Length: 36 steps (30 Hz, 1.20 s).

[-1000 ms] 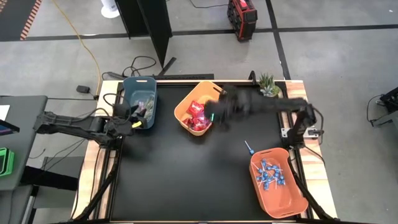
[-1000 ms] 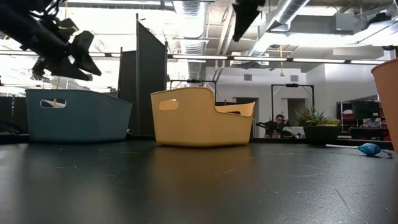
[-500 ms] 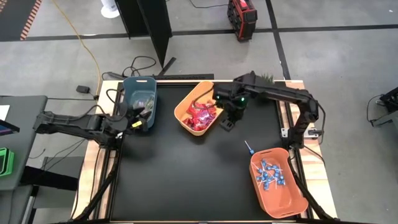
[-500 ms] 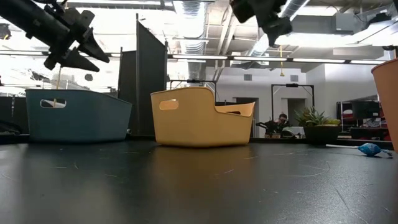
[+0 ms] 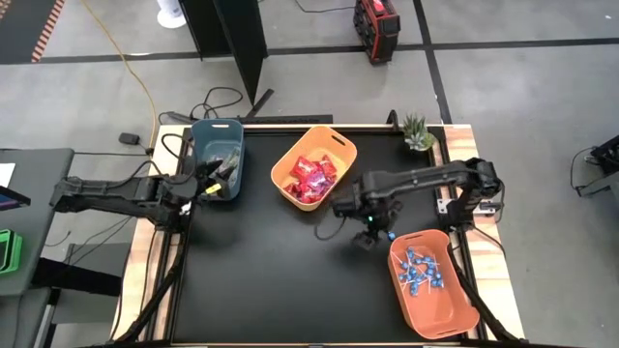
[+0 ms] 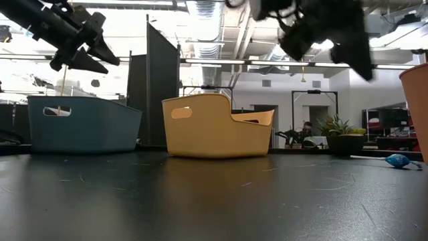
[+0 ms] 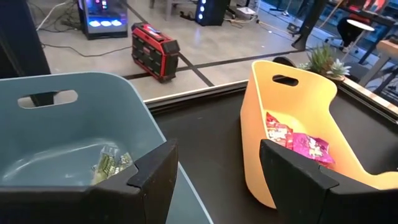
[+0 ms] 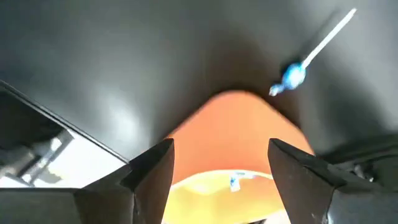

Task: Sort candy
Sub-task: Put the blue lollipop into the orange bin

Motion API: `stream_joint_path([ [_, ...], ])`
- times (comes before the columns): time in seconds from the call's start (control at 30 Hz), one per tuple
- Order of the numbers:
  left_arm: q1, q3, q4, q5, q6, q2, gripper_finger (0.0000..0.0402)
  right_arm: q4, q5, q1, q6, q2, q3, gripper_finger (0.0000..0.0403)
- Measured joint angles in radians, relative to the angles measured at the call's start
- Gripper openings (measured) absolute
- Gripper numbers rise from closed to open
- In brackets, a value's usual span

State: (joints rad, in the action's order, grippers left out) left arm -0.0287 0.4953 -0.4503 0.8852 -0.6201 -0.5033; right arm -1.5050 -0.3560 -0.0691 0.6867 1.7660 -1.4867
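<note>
Jaws of both grippers stand apart and empty. Right gripper [image 5: 372, 224] hangs above the black table [image 5: 271, 271] near the orange bin [image 5: 466, 309], over a lone blue lollipop [image 8: 293, 74]. Left gripper [image 5: 208, 184] hovers at the blue bin [image 5: 215, 129]. Red packets [image 5: 311, 178] fill the yellow bin [image 5: 280, 174].

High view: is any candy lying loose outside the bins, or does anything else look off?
One blue lollipop lies loose on the black table, just beyond the orange bin that holds the other lollipops. The right gripper hovers near it, jaws open and empty. Nothing else stands out.
</note>
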Motion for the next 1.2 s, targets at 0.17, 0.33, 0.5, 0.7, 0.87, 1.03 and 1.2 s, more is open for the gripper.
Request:
stream_joint_path([
  [0.17,0.015,0.000,0.000,-0.002,0.000,0.000,0.0220,0.155,-0.037,0.005,0.065,-0.008,0.155,0.0276],
  [0.33,0.018,0.000,0.001,-0.045,0.000,0.000,0.0220,0.272,0.002,0.033,0.134,-0.008,0.249,0.0276],
  [0.5,0.019,0.000,0.001,-0.057,0.000,0.000,0.0220,0.294,0.056,0.060,0.185,-0.008,0.328,0.0276],
  [0.7,0.018,0.000,0.001,-0.061,0.012,0.000,0.0220,0.430,0.066,0.084,0.204,-0.007,0.464,0.0276],
  [0.87,0.018,0.000,0.003,-0.066,0.027,0.000,0.0220,0.507,0.052,0.098,0.207,-0.007,0.532,0.0276],
  [1.03,0.018,0.000,0.021,-0.089,0.018,0.000,0.0220,0.516,0.044,0.100,0.173,-0.010,0.563,0.0271],
  [1.2,0.018,0.000,0.022,-0.092,0.024,0.000,0.0220,0.531,0.046,0.099,0.143,-0.010,0.574,0.0210],
])
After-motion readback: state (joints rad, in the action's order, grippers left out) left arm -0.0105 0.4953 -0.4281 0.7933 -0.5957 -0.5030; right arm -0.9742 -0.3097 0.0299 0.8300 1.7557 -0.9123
